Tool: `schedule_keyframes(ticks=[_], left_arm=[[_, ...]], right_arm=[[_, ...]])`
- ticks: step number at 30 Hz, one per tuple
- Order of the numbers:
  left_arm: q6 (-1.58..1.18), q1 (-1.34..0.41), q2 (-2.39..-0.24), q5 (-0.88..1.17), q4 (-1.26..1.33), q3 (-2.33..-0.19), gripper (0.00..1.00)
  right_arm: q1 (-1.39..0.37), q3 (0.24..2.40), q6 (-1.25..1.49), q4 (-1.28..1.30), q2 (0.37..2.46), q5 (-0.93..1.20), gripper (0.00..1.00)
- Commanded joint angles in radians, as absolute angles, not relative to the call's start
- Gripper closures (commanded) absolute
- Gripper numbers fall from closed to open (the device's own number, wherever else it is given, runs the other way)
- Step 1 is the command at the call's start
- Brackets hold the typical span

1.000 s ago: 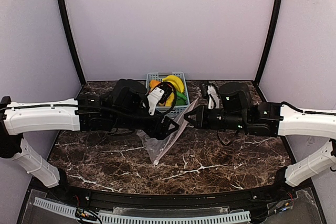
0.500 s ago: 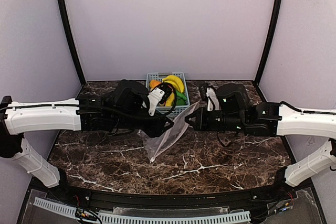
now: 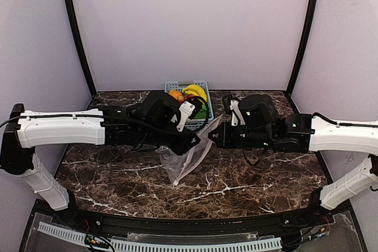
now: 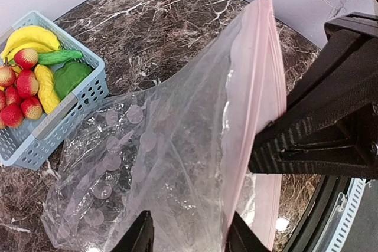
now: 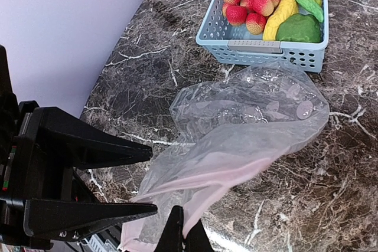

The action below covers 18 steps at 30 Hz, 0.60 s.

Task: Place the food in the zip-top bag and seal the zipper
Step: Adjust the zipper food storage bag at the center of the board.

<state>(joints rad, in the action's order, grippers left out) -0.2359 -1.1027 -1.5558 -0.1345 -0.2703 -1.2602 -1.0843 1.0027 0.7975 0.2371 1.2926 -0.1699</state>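
Note:
The zip-top bag [image 3: 186, 160] hangs clear and empty between both grippers, its lower end on the table. My right gripper [image 5: 186, 237] is shut on the pinkish zipper [image 5: 236, 172] strip at the bag's mouth. My left gripper [image 4: 188, 237] is open, with its fingers on either side of the bag wall [image 4: 165, 146] just below the zipper [image 4: 251, 122]. In the top view the left gripper [image 3: 194, 141] and the right gripper [image 3: 214, 138] are close together. The food [image 5: 266, 1], bananas, red fruits, an orange piece and green vegetables, lies in the basket [image 5: 263, 46].
The light-blue lattice basket [image 3: 177, 84] stands at the back centre against the wall, just behind the grippers. It shows at the left of the left wrist view [image 4: 53, 128]. A dark marble table [image 3: 248, 181] lies below, with purple walls on three sides.
My left arm has reached further right towards the bag's mouth. The right gripper has drawn slightly left, and the bag's upper edge now hangs slacker between them.

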Motion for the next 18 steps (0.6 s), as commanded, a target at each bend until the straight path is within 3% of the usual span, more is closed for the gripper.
schedule_keyframes(ticks=[1,2,4,11,18], left_arm=[[-0.232,-1.105,-1.538,-0.252,-0.33,-1.282,0.73],[-0.234,-1.105,-1.529,-0.279,-0.327,-1.274,0.81],[-0.242,-1.104,-1.497,-0.319,-0.313,-1.259,0.87],[-0.227,-1.106,-1.398,-0.411,-0.353,-1.279,0.95],[-0.218,-1.105,-1.323,-0.516,-0.563,-1.315,0.98]], right_arm=[[-1.094,1.019,0.806,0.251,1.286,-0.222,1.0],[-1.094,1.013,0.816,0.259,1.284,-0.233,1.0],[-1.094,1.007,0.833,0.271,1.28,-0.253,1.0],[-1.093,1.019,0.861,0.325,1.297,-0.279,1.0],[-1.094,1.082,0.824,0.337,1.357,-0.269,1.0]])
